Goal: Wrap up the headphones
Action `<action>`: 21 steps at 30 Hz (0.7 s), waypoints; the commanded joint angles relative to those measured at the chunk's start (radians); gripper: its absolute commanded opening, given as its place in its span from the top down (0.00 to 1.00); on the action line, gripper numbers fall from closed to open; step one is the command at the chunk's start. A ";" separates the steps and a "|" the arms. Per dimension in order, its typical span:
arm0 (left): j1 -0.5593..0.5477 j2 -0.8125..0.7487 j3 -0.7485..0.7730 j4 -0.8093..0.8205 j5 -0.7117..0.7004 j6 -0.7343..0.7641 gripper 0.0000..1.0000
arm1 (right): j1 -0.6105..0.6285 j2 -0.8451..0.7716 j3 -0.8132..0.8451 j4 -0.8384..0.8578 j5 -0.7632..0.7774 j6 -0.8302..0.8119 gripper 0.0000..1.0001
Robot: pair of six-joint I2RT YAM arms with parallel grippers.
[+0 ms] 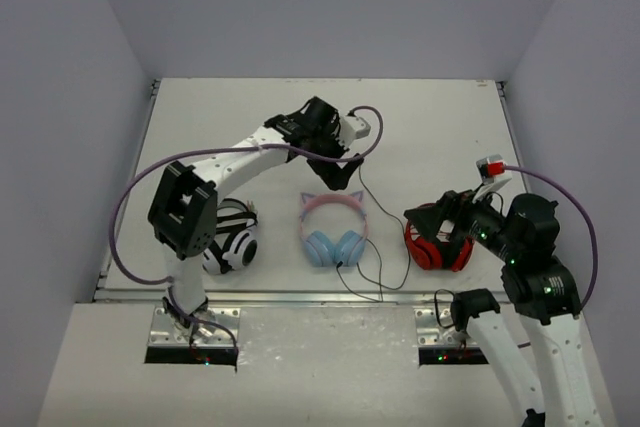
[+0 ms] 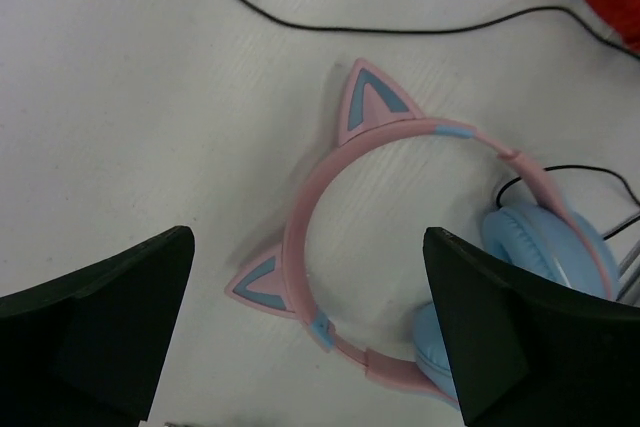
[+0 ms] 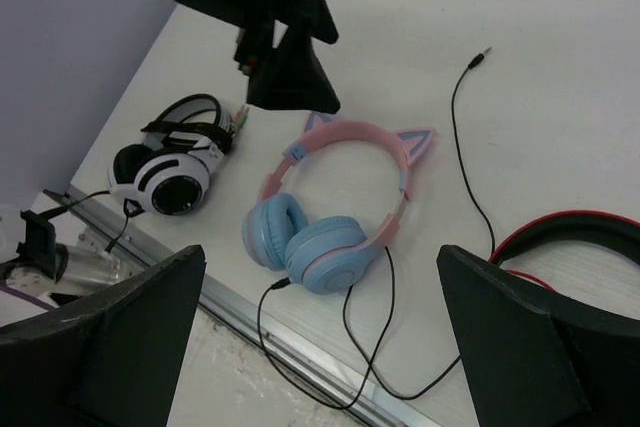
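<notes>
Item 1: headphones, blue earcups, pink band w/ cat ears, lying flat on white table, mid-width, close to near edge. Earcups side by side and touching, nearest the arms; band arcs toward far side, ears pointing away. Item 2: its thin black cable, leaves the cups, loops loose along near edge, then runs off to the right and back toward far side; plug end lies free on the table, past the band. Not wound round anything. Item 3: L gripper, jaws spread wide, nothing in them; it hangs over the far side of the band, and from its wrist cam the band and both ears show between the fingers. No contact seen. Item 4: R gripper, jaws likewise wide apart, empty, poised on the right, over the red-and-black headphones. Item 5: black-and-white striped headphones, left of the blue pair, apart from it, beside L arm's lower links.
</notes>
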State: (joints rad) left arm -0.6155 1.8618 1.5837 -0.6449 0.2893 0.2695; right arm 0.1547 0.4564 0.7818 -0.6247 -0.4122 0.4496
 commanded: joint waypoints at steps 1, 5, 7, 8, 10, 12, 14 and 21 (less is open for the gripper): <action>0.019 0.104 0.088 -0.051 -0.047 0.142 0.06 | 0.032 -0.004 0.016 0.042 -0.013 -0.043 0.01; 0.017 0.212 0.095 -0.115 -0.030 0.146 0.14 | 0.118 0.001 0.037 0.005 0.125 -0.087 0.01; 0.017 0.235 0.081 -0.067 -0.006 0.148 0.18 | 0.155 -0.005 0.046 -0.001 0.188 -0.104 0.01; 0.017 0.241 0.073 -0.050 -0.009 0.146 0.19 | 0.158 -0.010 0.050 -0.001 0.194 -0.106 0.01; 0.020 0.266 0.073 -0.009 -0.021 0.140 0.22 | 0.160 -0.027 0.048 0.003 0.194 -0.109 0.01; 0.019 0.281 0.064 0.007 -0.025 0.134 0.28 | 0.158 -0.039 0.039 0.014 0.181 -0.114 0.01; 0.020 0.287 0.041 0.050 -0.039 0.122 0.33 | 0.163 -0.048 0.030 0.028 0.173 -0.118 0.01; 0.000 0.266 -0.106 0.223 -0.114 0.077 0.52 | 0.177 -0.036 0.008 0.054 0.207 -0.132 0.01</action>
State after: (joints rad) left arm -0.6056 2.1353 1.5436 -0.5407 0.2295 0.3611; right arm 0.3244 0.4122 0.7876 -0.6281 -0.2344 0.3431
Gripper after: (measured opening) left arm 0.510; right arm 0.993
